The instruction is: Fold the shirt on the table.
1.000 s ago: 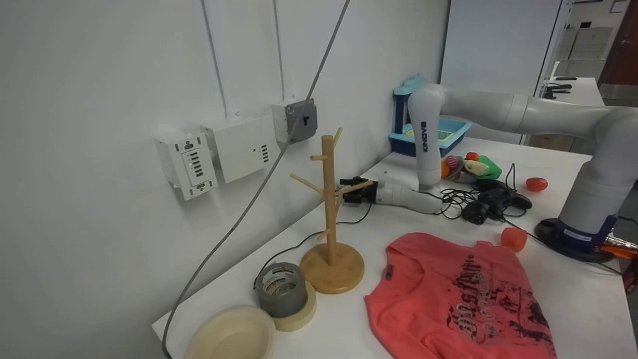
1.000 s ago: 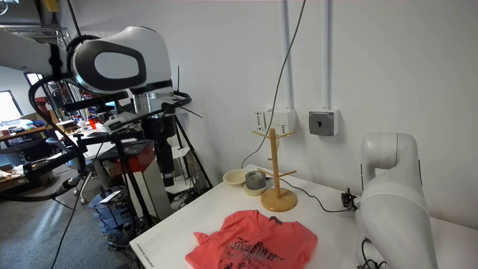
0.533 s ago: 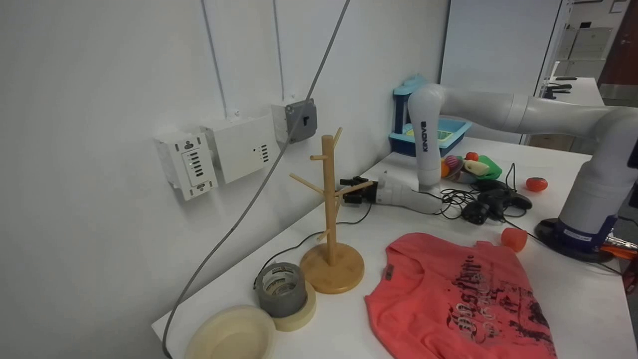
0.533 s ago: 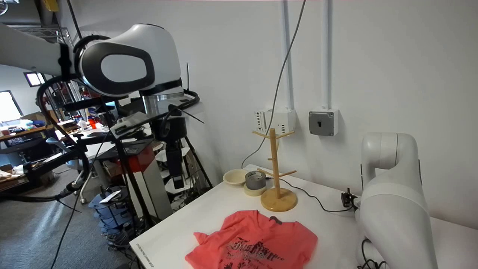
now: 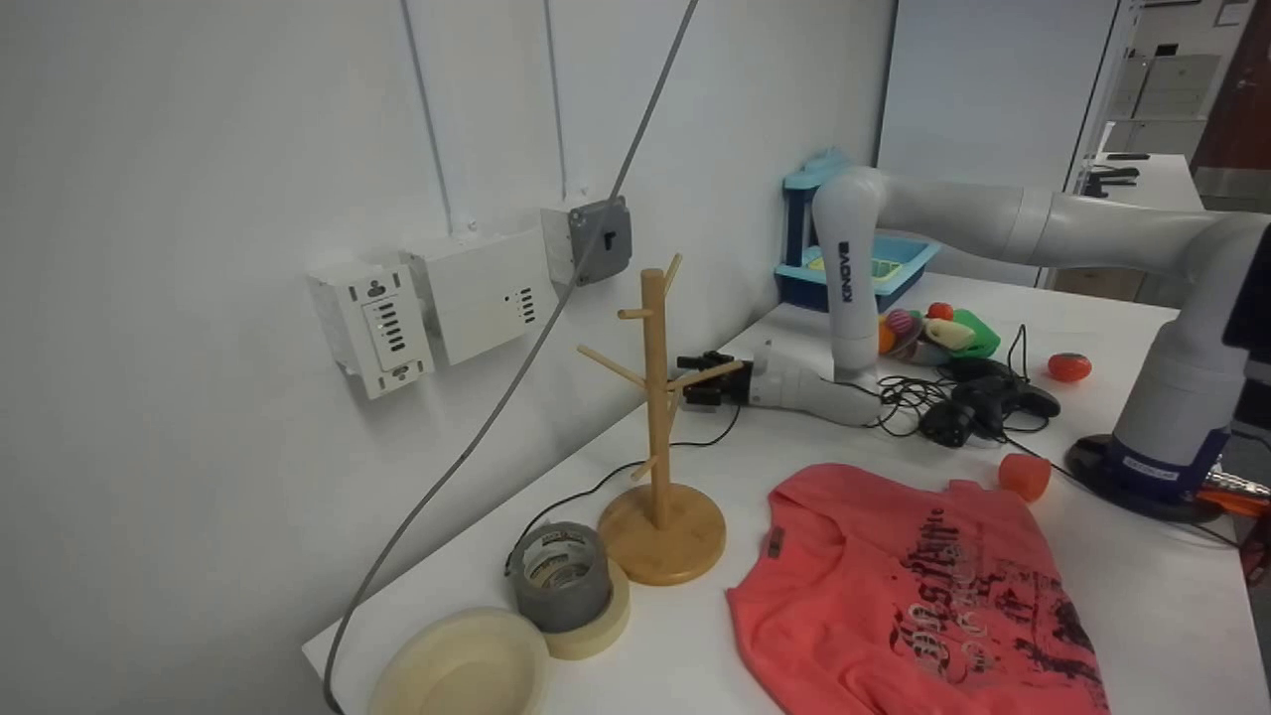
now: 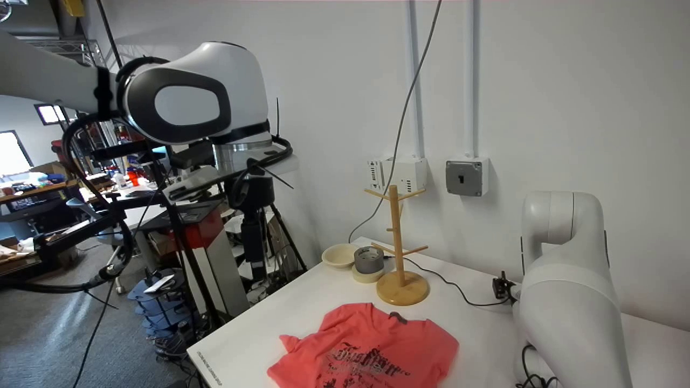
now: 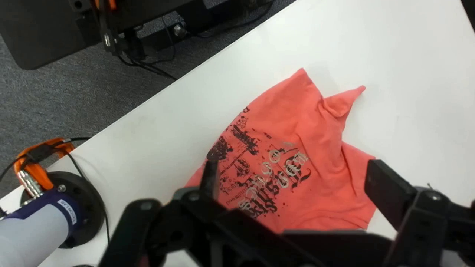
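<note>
- On the worktop (image 7: 408,74), between its wall-side and outer edges: coral T-shirt (image 7: 287,157), print up, unfolded, presumably laid so to offer sleeves and hem.
- Jaws: spread, clear of cloth, pinching nothing; probably pre-grasp.
- Near the wall-side edge: wooden mug tree (image 5: 658,427), likely hindering wide swings.
- Outer edge: bare strip beyond the hem, likely room for folding.
</note>
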Available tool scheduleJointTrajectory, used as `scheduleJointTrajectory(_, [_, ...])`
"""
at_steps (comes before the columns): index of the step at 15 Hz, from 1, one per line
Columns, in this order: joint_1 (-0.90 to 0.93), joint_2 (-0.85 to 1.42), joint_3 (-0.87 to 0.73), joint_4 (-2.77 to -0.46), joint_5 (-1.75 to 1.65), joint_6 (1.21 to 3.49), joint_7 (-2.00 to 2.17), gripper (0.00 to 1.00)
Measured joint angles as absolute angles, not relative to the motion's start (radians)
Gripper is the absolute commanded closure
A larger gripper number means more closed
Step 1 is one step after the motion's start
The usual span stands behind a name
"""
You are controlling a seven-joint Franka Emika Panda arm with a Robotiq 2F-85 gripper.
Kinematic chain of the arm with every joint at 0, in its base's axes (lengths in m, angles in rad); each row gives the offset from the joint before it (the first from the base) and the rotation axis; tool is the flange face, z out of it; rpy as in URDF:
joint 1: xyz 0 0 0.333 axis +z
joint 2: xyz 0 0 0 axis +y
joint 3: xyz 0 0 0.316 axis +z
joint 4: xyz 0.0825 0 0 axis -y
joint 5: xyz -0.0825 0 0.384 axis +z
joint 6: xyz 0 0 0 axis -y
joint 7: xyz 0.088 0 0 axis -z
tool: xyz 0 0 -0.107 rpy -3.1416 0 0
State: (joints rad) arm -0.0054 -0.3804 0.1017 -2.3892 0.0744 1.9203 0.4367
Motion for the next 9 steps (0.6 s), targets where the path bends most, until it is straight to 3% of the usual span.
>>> scheduleJointTrajectory(9, [-0.051,-0.187,0.033,-2.419,0.183,2.016,0.5,0.0])
